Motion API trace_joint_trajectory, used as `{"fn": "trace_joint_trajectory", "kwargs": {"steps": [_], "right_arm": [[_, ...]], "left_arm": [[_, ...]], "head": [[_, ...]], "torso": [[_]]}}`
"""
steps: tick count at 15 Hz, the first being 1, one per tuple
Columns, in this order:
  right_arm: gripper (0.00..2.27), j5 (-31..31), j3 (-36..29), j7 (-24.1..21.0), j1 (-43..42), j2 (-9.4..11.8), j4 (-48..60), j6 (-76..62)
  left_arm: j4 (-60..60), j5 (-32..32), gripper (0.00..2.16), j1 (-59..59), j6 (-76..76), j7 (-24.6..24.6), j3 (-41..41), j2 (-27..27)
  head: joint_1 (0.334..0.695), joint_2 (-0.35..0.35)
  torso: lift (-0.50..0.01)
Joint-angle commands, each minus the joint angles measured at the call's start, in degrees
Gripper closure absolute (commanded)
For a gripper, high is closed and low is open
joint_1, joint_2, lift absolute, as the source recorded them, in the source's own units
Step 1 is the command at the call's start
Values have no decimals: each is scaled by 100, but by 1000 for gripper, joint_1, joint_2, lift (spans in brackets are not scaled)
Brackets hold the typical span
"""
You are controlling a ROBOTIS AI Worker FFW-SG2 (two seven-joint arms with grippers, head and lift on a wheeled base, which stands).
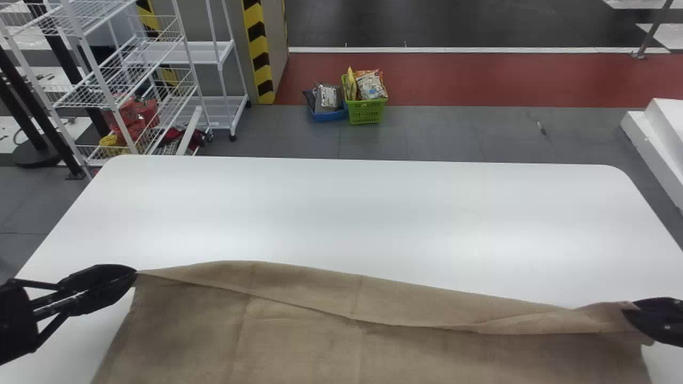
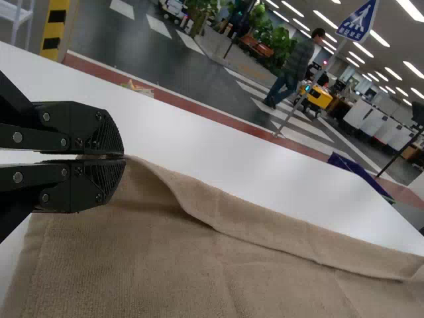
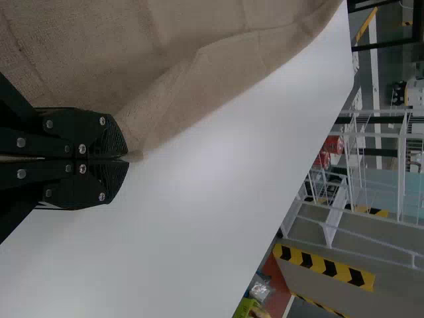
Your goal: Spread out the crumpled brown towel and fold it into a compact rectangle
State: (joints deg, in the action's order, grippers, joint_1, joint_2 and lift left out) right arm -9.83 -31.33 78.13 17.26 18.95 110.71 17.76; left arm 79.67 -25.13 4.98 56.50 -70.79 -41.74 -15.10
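Beyond the far left corner of a white table (image 1: 373, 213), a white wire rack (image 1: 99, 77) stands on the grey floor with red items (image 1: 139, 114) on a lower shelf. Just right of it come a second white shelf unit (image 1: 208, 52) and a pillar banded in yellow and black (image 1: 258, 48). Past the table's far edge, left of its middle, a blue basket (image 1: 328, 115) and a green basket (image 1: 365, 112) sit side by side, holding packets, in front of a red floor strip (image 1: 480, 80). Beyond the far right corner is a white stepped block (image 1: 659, 138). On the near part of the table, the left gripper (image 1: 133, 273) has its fingers pinched together on the brown towel (image 1: 320, 346) at its far left corner. From there the towel spreads wide across the near side, opened out, and runs out at the bottom of the head view. Its far edge bows in a gentle wave, with a narrow flap turned over along it, slim at the left and broader around the middle. Faint straight creases cross the plain, lightly textured cloth. Toward the right the flap gathers into soft pleats, ending at the far right corner, which the right gripper (image 1: 634, 316) grasps between closed fingertips.
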Motion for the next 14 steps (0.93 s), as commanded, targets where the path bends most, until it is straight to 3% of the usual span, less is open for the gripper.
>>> {"fn": "trace_joint_trajectory", "kwargs": {"steps": [1, 14], "right_arm": [[1332, 25, -119, 19, 129, 39, 126, 13], [1332, 78, -251, 19, 911, 48, 319, -620]], "left_arm": [[-31, -10, 1075, 39, 137, -58, -89, -72], [-330, -106, 1079, 373, 963, -84, -406, -353]], "head": [[695, 32], [695, 64]], "torso": [[-127], [-127]]}}
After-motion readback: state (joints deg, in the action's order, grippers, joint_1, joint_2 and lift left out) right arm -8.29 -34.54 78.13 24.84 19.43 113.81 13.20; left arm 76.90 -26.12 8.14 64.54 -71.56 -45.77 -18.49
